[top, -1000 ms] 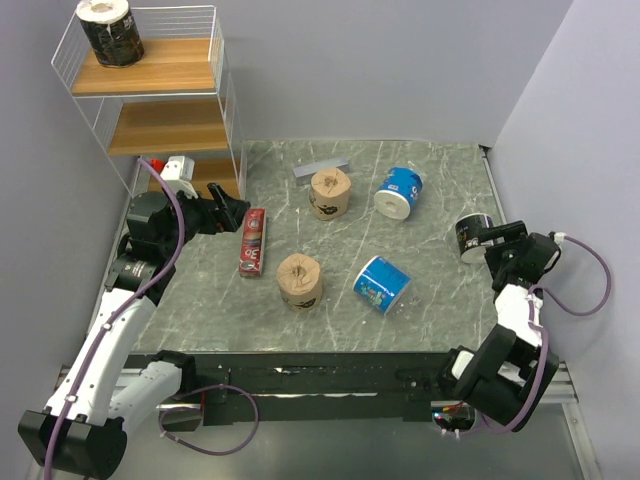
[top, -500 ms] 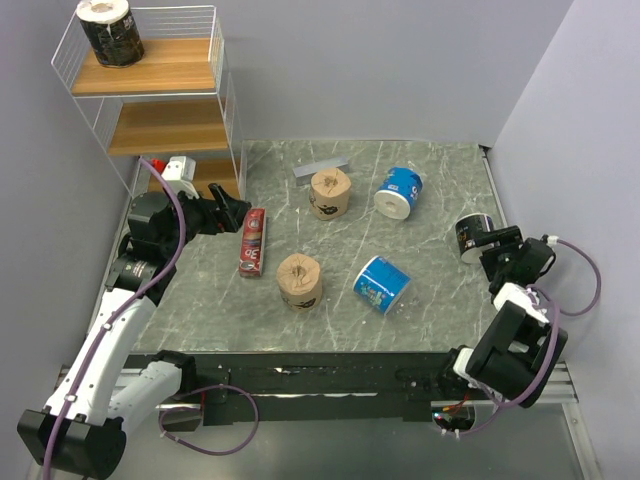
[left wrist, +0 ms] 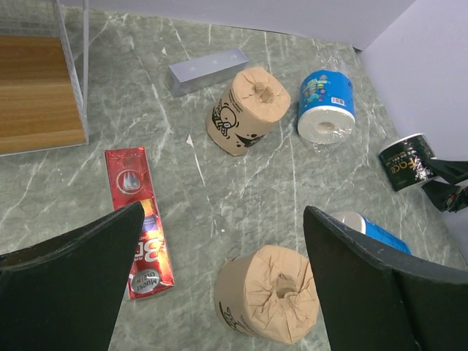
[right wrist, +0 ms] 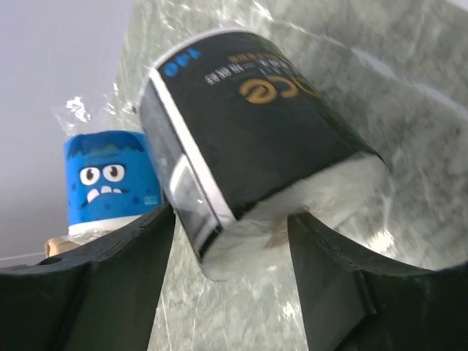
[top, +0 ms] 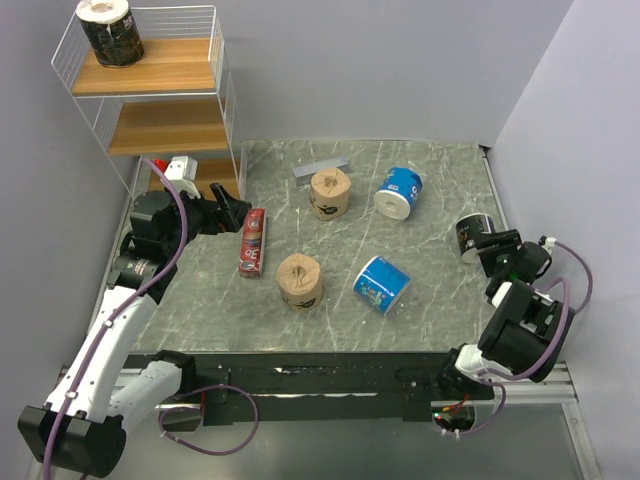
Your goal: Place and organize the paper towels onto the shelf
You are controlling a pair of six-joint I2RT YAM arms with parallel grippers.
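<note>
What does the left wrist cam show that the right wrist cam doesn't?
Left wrist only: the red flat box, the grey bar, the far tan roll and the near tan roll in full, the bottom board of the shelf, and the open left gripper.

Right wrist only: the cartoon face on the blue-and-white roll, and the right gripper close up, one finger on each side of the black roll; contact unclear.

Both: the black roll, a blue-and-white roll, the marble tabletop.
</note>
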